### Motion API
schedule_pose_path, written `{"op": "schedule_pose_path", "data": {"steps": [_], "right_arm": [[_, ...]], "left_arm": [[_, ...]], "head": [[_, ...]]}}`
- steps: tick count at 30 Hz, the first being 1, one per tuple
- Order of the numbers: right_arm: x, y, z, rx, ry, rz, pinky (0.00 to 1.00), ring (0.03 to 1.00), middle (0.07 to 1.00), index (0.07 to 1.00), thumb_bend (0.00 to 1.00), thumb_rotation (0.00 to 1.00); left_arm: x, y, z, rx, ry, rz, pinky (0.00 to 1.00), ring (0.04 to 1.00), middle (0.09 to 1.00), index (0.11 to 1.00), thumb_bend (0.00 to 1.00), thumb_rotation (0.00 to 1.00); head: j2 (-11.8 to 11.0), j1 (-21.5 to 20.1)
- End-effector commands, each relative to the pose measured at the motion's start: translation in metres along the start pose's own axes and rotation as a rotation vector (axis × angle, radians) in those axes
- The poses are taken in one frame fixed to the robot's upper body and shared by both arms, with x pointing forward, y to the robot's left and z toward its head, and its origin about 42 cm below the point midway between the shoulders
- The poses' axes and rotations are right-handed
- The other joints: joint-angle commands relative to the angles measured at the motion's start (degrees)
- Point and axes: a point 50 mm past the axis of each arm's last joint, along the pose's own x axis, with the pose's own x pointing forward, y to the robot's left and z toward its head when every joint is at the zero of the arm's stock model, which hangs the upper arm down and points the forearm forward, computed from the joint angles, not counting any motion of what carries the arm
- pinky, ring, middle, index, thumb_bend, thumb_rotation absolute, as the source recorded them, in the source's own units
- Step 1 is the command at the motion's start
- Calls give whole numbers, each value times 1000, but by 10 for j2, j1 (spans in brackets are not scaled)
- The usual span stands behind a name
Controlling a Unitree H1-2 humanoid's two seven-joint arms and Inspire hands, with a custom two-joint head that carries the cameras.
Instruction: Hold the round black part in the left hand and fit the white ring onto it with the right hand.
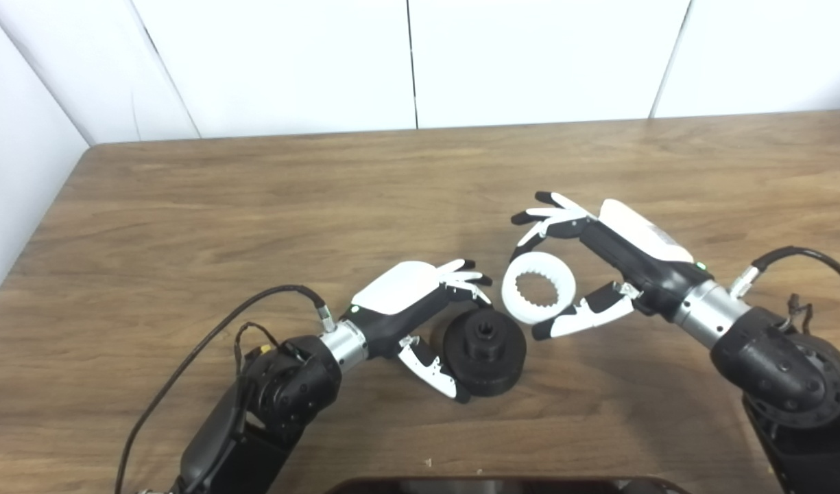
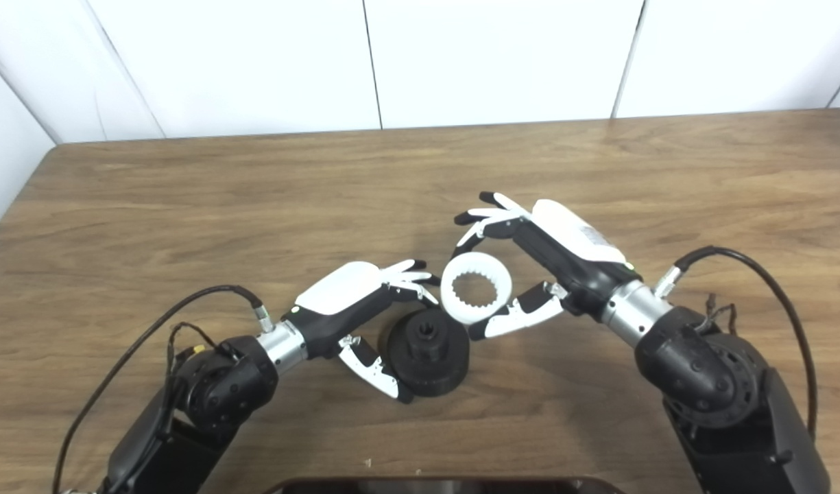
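Note:
The round black part (image 1: 485, 351) has a raised hub with a hole and sits low over the wooden table (image 1: 255, 206), near the front centre. My left hand (image 1: 406, 302) is curved around its left side, one finger at the top edge and thumb against the lower edge. The white ring (image 1: 512, 291), toothed on the inside, is held between the fingers and thumb of my right hand (image 1: 625, 254). The ring hangs tilted, just above and to the right of the black part (image 2: 426, 351), close to its rim but apart from the hub.
White wall panels stand behind the table's far edge. A dark object (image 1: 509, 486) lies at the bottom edge of the picture. Cables (image 1: 207, 343) loop from both wrists.

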Motion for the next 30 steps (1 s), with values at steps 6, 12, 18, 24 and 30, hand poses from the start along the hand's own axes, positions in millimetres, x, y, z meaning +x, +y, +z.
{"op": "schedule_pose_path", "data": {"steps": [6, 12, 18, 24, 30], "right_arm": [[11, -3, 11, -14, -53, -16, 942, 992, 856, 490, 521, 153], [15, 4, 12, -14, -53, 0, 930, 986, 854, 490, 520, 158], [17, 10, 12, 23, -58, 21, 943, 998, 865, 491, 520, 160], [16, 13, 13, 20, -75, 40, 950, 1000, 865, 491, 519, 159], [15, 15, 12, 18, -78, 46, 941, 997, 866, 491, 519, 160]], "left_arm": [[0, 4, 4, 28, -15, -12, 881, 984, 913, 652, 887, 247], [1, 4, 4, 26, -12, -13, 880, 986, 913, 650, 883, 232], [2, 3, 4, 15, -7, -11, 879, 988, 915, 650, 888, 234], [2, 3, 5, 20, -9, -11, 874, 990, 919, 652, 884, 230], [2, 4, 4, 14, -8, -7, 870, 986, 916, 651, 891, 223]], "head": [[1, 1], [2, 2], [2, 3], [3, 3], [5, 1]]}}
